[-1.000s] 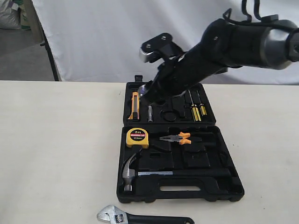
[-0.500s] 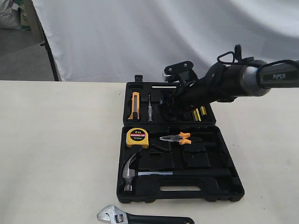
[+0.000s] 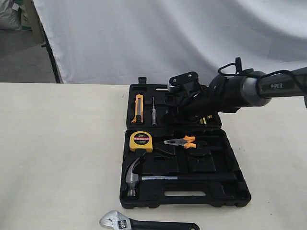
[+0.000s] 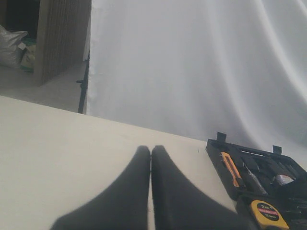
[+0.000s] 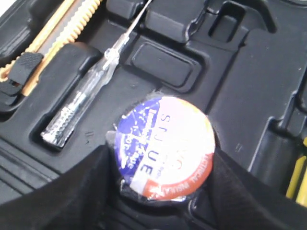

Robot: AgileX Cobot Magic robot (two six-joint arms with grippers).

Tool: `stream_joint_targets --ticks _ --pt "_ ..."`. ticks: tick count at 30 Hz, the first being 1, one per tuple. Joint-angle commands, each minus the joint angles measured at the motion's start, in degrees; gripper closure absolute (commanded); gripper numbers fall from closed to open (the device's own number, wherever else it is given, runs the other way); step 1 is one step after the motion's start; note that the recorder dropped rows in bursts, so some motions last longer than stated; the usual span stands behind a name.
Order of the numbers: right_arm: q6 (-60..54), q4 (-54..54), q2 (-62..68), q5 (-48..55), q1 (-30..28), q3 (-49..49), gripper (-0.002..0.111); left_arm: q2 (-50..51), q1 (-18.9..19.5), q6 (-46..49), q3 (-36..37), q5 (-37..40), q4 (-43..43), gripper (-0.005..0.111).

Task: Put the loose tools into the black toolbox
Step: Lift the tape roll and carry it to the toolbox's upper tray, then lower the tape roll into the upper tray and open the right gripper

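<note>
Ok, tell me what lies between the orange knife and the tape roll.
A clear-handled screwdriver lies there; the right wrist view shows it plainly.

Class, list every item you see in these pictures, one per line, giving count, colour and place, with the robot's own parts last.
table: 1, cream, under everything
backdrop: 1, white, behind the table
toolbox: 1, black, open on the table
hammer: 1, silver head, black handle, toolbox near half
tape measure: 1, yellow, near half
pliers: 1, orange handles, beside the tape measure
knife: 1, orange, far half
tester screwdriver: 1, clear, beside the knife
screwdrivers: count unclear, yellow, far half, mostly hidden
tape roll: 1, black, white-blue-red label, far half
wrench: 1, silver, black handle, on the table before the toolbox
right gripper: 1, black, closed on the tape roll
left gripper: 1, black, shut, above the table
</note>
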Motion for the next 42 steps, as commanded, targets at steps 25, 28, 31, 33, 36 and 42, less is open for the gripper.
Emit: stream_joint_targets --ticks 25,28,31,33,36,42 --pt "0.1 0.1 -3.2 -1.8 -1.3 -0.1 0.023 -0.2 1.5 -0.3 -0.2 -0.4 0.3 0.106" --pt "0.1 0.1 -5.6 0.5 -1.4 -0.1 0.023 -0.2 1.5 -0.3 -0.2 -0.4 0.3 0.106" --pt "-0.6 0.1 -6.8 2.4 -1.3 -0.1 0.033 -0.2 1.5 -0.3 -0.2 -0.4 0.3 0.106" --pt "-1.1 0.1 -6.0 2.2 -1.3 -0.1 0.059 -0.2 1.5 -0.3 -0.2 -0.4 0.3 0.106" --pt "-0.9 0.6 -3.0 -0.6 -1.3 -0.1 0.098 -0.2 1.5 -0.3 -0.2 -0.4 0.3 0.106" --pt "-0.8 4.4 3.9 -3.0 -1.3 -0.1 0.109 -0.2 1.5 -0.3 -0.2 -0.4 0.3 0.106"
